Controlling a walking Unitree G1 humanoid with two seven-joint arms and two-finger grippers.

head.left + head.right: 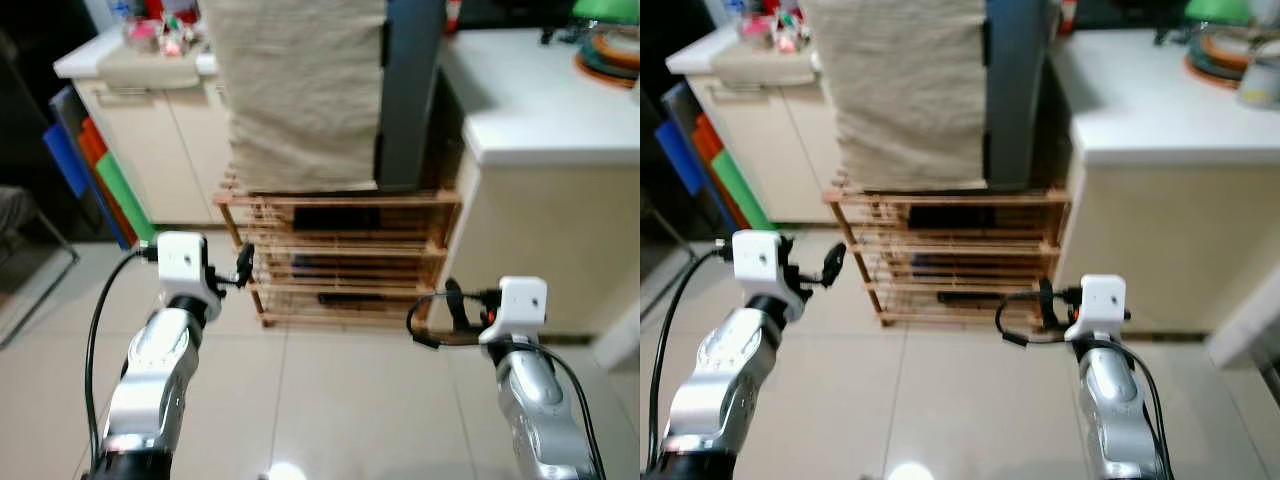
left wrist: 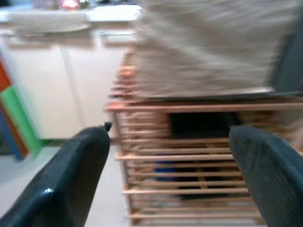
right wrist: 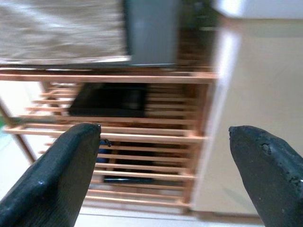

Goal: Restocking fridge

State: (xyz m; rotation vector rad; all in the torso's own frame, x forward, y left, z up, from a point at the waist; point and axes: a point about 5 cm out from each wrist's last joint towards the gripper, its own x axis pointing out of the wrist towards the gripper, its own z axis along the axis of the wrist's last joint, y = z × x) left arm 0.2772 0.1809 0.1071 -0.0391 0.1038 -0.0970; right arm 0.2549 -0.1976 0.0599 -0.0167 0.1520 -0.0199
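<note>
Facing wooden rack (image 1: 340, 255), left gripper (image 2: 170, 175) and right gripper (image 3: 163, 170) spread.

silver arms (image 1: 160, 365); white wrist blocks (image 1: 522, 300); black cables (image 1: 95, 330); black jaws

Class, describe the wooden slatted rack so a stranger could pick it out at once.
Start at the white counter on the right and look to the tiled floor beside its base. There stands the wooden slatted rack, low and open-sided. Its neighbours are solid pale cabinets; it alone is bare wood slats, with a beige cloth-covered block on top.
</note>
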